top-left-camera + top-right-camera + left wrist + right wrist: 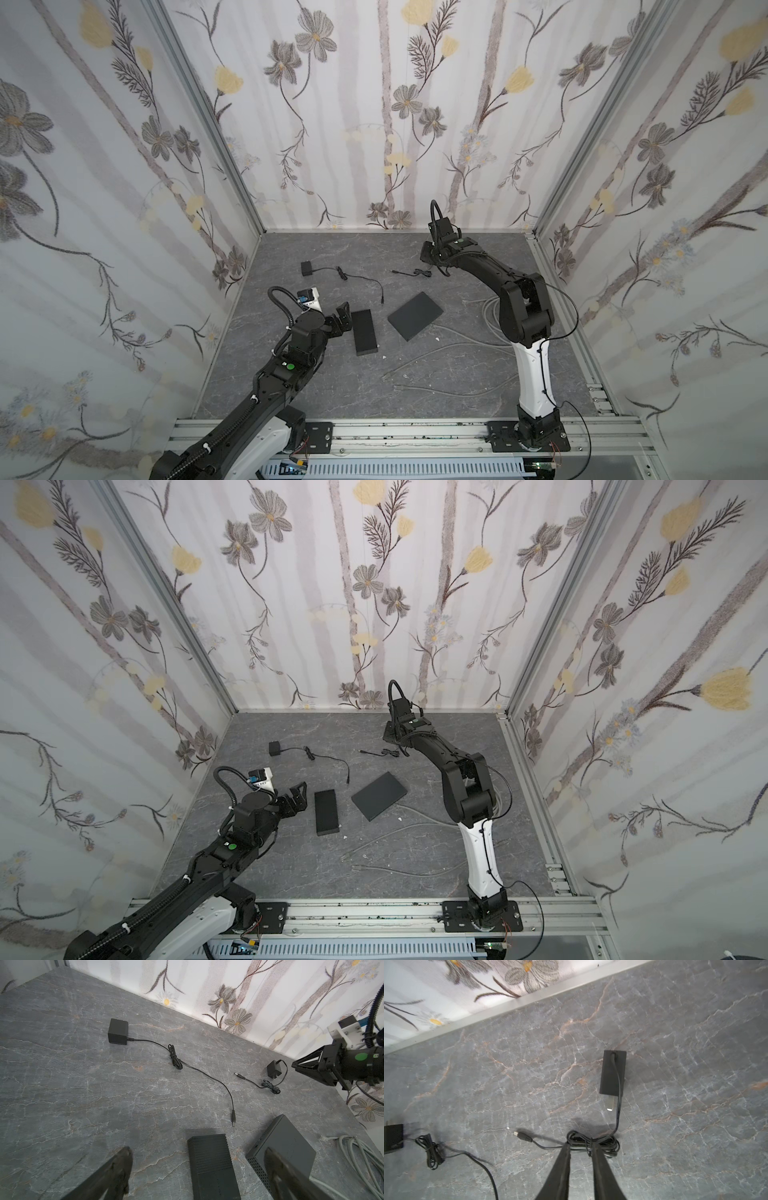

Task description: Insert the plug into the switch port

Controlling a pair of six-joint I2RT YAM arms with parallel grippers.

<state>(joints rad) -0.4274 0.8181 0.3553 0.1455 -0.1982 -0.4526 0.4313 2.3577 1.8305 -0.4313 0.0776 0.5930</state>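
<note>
Table: a grey marbled surface [324, 374] is seen in both top views, with all items lying on it.
Left adapter: a black power block [306, 268] is placed at the far left, and its thin cable [365, 277] is led rightward.
Left gripper [345, 318]: the jaws are spread wide and nothing is held; it is set just beside the ribbed black box.
Ribbed black box [365, 332]: laid flat, close to the left arm.
First barrel plug [382, 300]: left free on the table, between the two boxes and just beyond them.
Second barrel plug [522, 1136]: left free on the table, near the right fingertips but apart from them.
Flat grey box [415, 315]: laid flat near the middle, apart from the ribbed box.
Cable coil [593, 1142]: a tied bundle is found below the right fingertips, clear of them.
Right gripper [580, 1146]: the fingers [562, 1163] are drawn close together above the coil; it is not pinched.
Right adapter [612, 1072]: laid just beyond the coil.
Grey cables [490, 309]: loose strands are spread by the right arm.
</note>
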